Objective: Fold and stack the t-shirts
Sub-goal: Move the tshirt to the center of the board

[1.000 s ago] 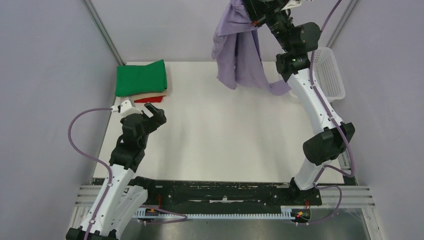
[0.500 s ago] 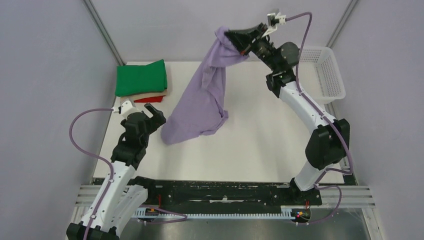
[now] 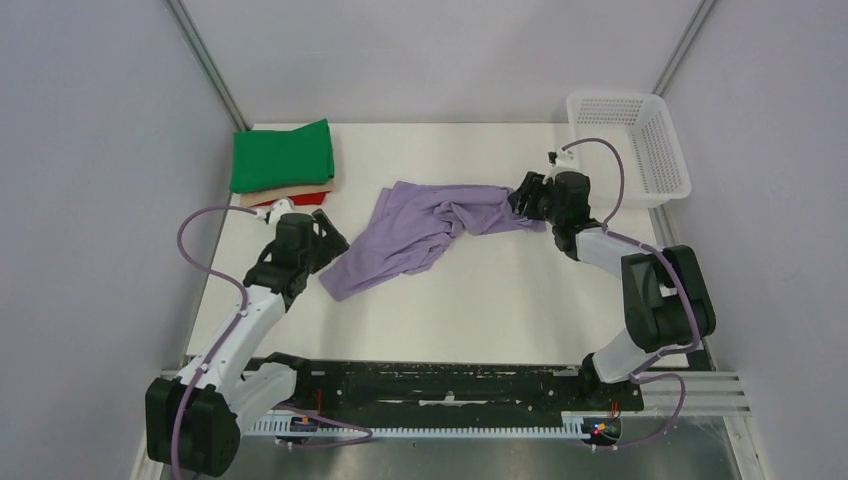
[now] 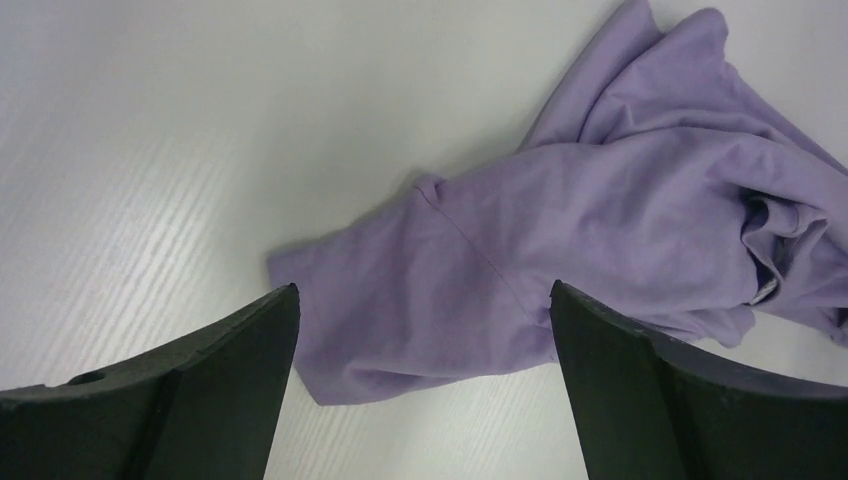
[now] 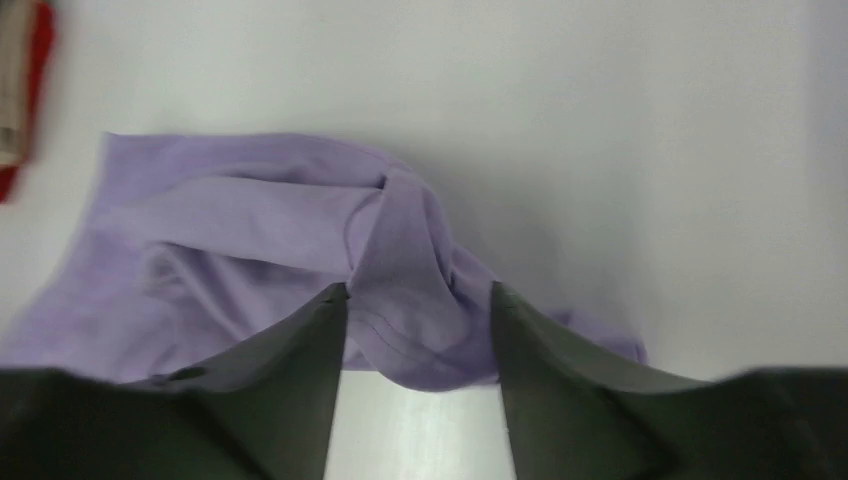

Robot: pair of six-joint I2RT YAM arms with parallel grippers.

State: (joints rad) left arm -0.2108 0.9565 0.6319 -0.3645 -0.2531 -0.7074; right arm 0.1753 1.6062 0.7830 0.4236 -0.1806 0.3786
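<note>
The lavender t-shirt [image 3: 420,228] lies crumpled on the white table [image 3: 480,300], spread across the middle. My right gripper [image 3: 520,200] is low at its right end. In the right wrist view its jaws [image 5: 418,290] stand apart, with a bunched fold of the lavender t-shirt [image 5: 410,250] lying between the fingertips. My left gripper [image 3: 335,240] hovers wide open over the shirt's lower left corner [image 4: 380,330] and holds nothing [image 4: 423,290]. A folded green t-shirt [image 3: 282,155] sits on beige [image 3: 250,199] and red [image 3: 305,199] ones at the back left.
A white mesh basket [image 3: 668,165] stands at the back right corner, just behind the right arm. The stack of folded shirts lies close behind the left gripper. Grey walls and slanted frame posts enclose the table.
The right arm swung the lavender shirt down from high above onto the table and its jaws have parted. The left arm moved down toward the shirt's corner.
</note>
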